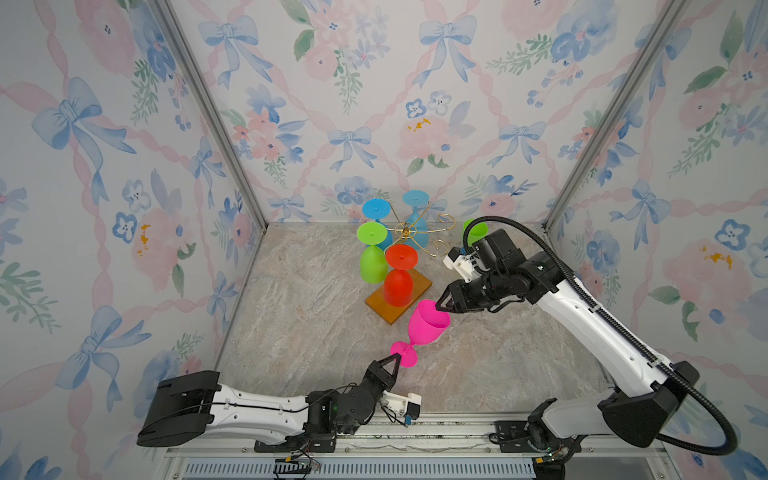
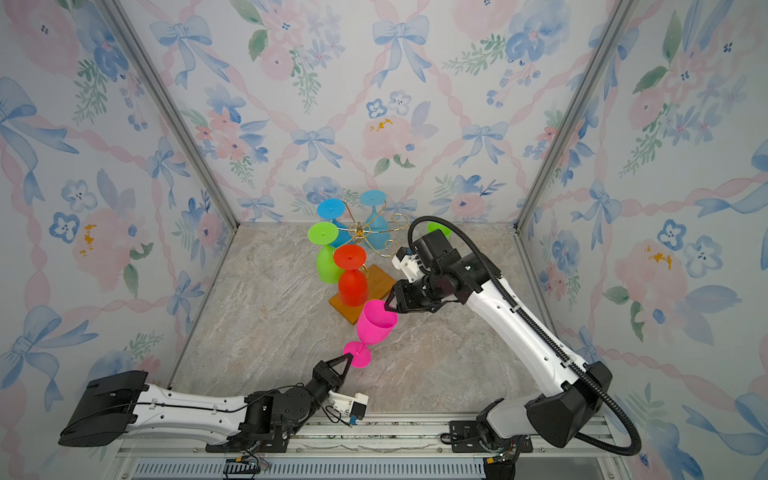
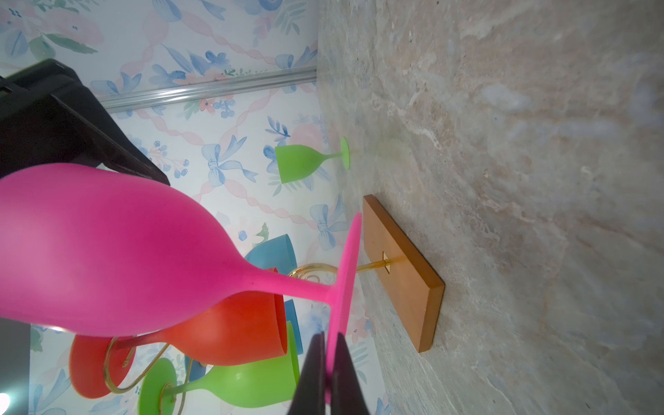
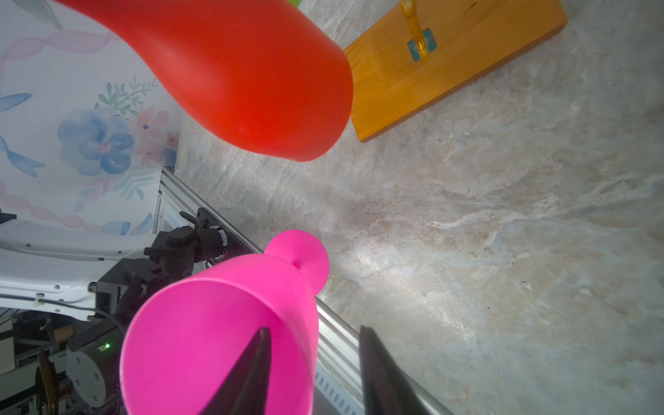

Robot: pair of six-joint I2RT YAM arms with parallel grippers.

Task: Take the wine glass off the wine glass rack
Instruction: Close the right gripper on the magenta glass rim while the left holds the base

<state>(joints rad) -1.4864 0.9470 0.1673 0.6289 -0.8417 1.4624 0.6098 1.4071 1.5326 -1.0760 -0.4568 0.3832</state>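
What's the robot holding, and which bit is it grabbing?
The left pincer pinches the pink glass by the edge of its round foot. The right pincer straddles the bowl's rim, open, not gripping yet.

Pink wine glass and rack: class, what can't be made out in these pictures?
Left wrist view: rim of the pink wine glass, cut off by the frame edge.
Both top views: standing green glass, partly hidden behind the right arm.
Right wrist view: wine glass rack, arms out of frame.

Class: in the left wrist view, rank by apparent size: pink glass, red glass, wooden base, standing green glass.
1. pink glass (nearest the camera)
2. red glass, partly hidden
3. wooden base
4. standing green glass
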